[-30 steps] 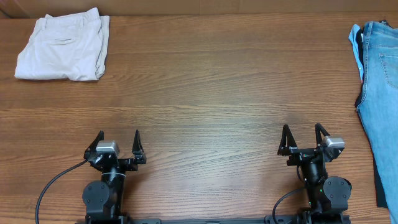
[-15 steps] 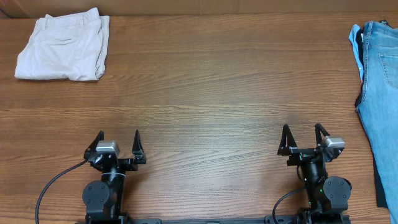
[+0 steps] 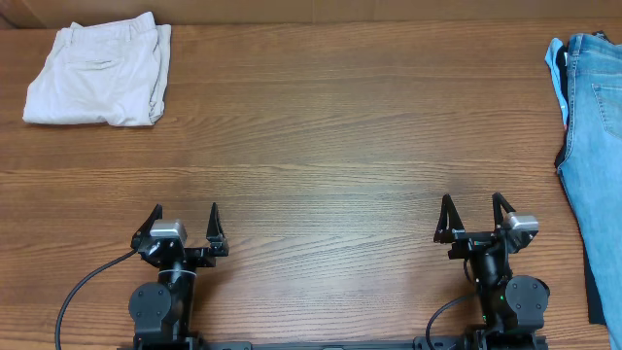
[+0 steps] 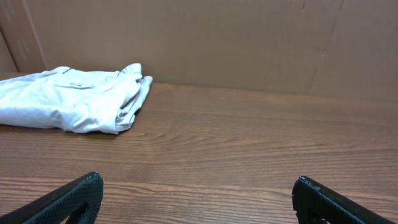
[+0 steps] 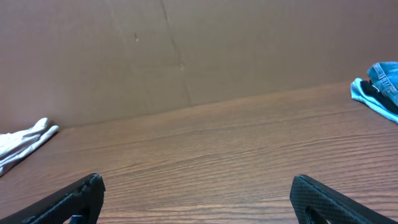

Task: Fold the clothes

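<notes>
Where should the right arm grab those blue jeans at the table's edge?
Probably pinch the long left edge of the jeans, coming from the left with the right gripper; that edge lies flat nearest it, and the far side runs out of view.

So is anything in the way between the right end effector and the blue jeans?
No, nothing visible. Only bare table lies between the right end effector and the jeans; the white trousers are far off on the left.

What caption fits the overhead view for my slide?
Left gripper and right gripper open, empty; jeans at right edge, folded white trousers top-left.
</notes>
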